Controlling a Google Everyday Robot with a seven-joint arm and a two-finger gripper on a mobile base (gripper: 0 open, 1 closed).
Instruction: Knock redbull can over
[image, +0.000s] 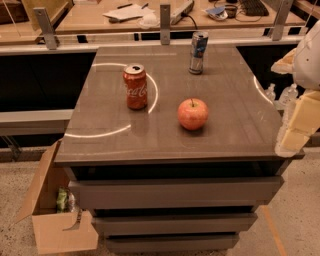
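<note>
Jaws, wide open, on the pale arm (301, 117) at right of the table (235, 105), well apart from upright redbull can (198, 52).

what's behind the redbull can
Behind the redbull can is the table's far edge, then a metal post and a desk with papers. The can hides the tabletop directly behind it. The gripper hangs by the table's right edge, away from the can.

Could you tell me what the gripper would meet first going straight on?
Probably the table's right edge: the gripper, at the picture's right, points down there. Depth is unclear. The redbull can stands off its line.
</note>
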